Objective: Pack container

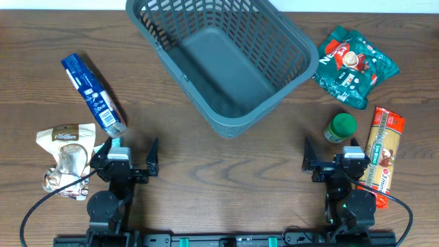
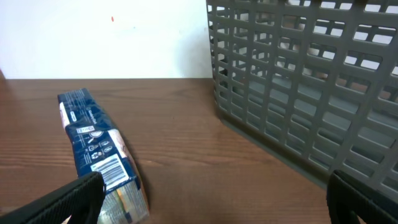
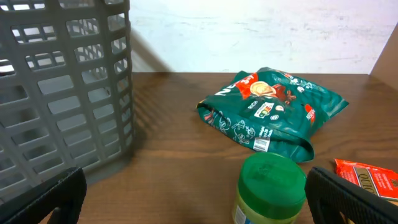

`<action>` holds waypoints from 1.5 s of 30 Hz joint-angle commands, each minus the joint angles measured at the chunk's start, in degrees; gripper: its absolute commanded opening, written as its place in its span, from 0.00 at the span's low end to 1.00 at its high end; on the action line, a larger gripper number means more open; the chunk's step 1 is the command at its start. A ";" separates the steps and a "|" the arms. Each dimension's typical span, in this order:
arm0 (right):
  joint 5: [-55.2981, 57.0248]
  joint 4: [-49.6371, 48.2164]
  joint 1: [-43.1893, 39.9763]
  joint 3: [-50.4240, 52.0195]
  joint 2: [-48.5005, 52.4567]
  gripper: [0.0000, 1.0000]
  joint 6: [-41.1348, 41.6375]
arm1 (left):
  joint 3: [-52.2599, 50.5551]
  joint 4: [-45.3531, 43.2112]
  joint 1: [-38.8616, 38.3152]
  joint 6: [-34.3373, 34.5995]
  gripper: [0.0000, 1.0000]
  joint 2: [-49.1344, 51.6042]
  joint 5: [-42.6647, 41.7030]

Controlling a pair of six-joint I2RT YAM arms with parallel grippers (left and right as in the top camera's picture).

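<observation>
The dark grey lattice container (image 1: 299,71) stands empty at the back middle of the table, turned at an angle. It also shows in the left wrist view (image 2: 298,93) and the right wrist view (image 3: 62,93). My left gripper (image 1: 130,156) is open and empty near the front left, beside the end of a blue packet (image 1: 92,92), which also shows in the left wrist view (image 2: 99,149). My right gripper (image 1: 333,154) is open and empty at the front right, with a green-lidded jar (image 1: 341,127) just ahead of it, close in the right wrist view (image 3: 270,186).
A green snack bag (image 1: 353,65) lies at the back right and shows in the right wrist view (image 3: 273,106). A red and orange pasta packet (image 1: 383,154) lies along the right edge. A beige pouch (image 1: 65,154) lies at the front left.
</observation>
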State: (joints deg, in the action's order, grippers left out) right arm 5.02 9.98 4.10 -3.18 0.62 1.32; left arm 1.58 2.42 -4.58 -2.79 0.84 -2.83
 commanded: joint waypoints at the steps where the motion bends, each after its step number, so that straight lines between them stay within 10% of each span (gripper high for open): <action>1: 0.74 0.02 0.55 0.24 -0.33 0.99 0.98 | -1.33 1.53 -0.17 0.33 0.99 -0.55 0.31; 27: -4.61 0.17 0.55 0.24 -0.31 0.99 2.43 | -1.33 1.40 -0.17 0.33 0.99 -0.55 0.28; 34: -6.97 0.00 0.48 0.24 -0.24 0.99 19.21 | -0.33 1.42 -0.17 8.11 0.99 -0.52 0.22; 45: -11.06 0.50 0.26 -11.04 6.91 0.99 16.41 | 25.92 18.51 -0.17 8.24 0.99 16.94 0.24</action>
State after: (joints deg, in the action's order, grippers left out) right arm -4.84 10.48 4.10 -8.08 4.38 18.55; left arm 20.01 18.13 -4.60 4.56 12.08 -2.79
